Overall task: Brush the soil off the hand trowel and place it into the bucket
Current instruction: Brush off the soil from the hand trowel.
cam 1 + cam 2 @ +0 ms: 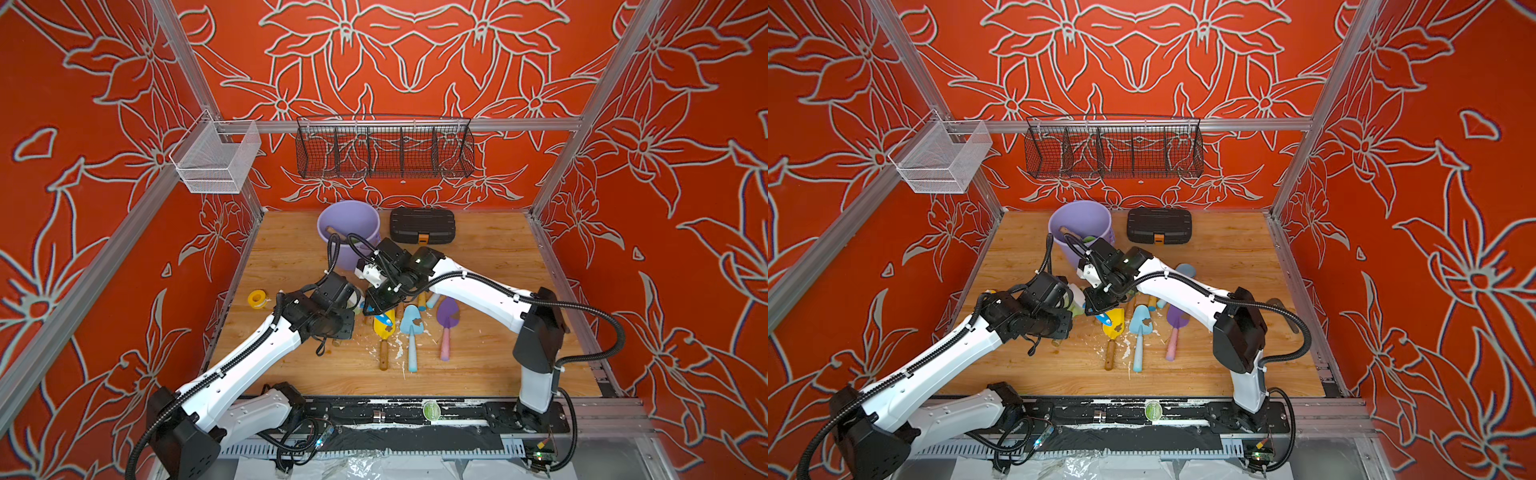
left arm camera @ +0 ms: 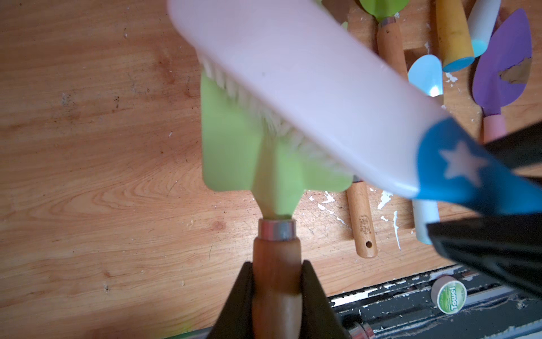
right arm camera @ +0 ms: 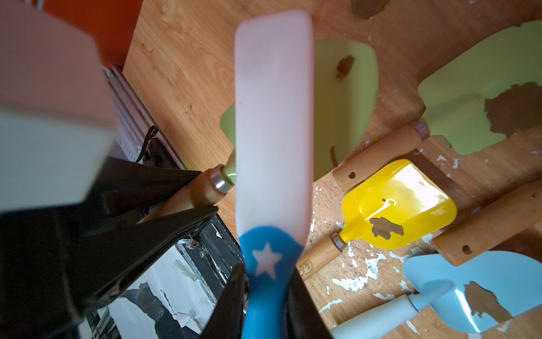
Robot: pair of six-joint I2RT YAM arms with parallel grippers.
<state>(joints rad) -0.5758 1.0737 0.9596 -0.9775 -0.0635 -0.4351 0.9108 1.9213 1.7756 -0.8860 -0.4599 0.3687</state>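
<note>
Enclosure: red flowered walls on three sides, with a wood-grain bench flecked white mid-surface.

Left side: a yellow tape roll sits near the left edge. The bench around it is bare, which gives the best room for a swing.

The left gripper has its jaws clenched on the wooden handle of the green trowel, blade raised off the bench. The brush lies across the blade with its bristles touching. The right gripper has its jaws clamped on the blue handle. The soil is a brown clump on the blade beside the brush. The brush back hides the contact, so the clump is probably unswept.

Risks, judged:
- Brush pressure may twist the round handle in the jaws.
- The wrists sit close, so a long stroke could knock them together.
- Loosened soil may drop onto the yellow trowel nearby.

The bucket stands at the back, just behind the right wrist, which blocks the straight path. A wooden handle shows inside it. The black case sits just beside it. Further right, the light-blue trowel and purple trowel crowd the bench, and the far right is bare.
</note>
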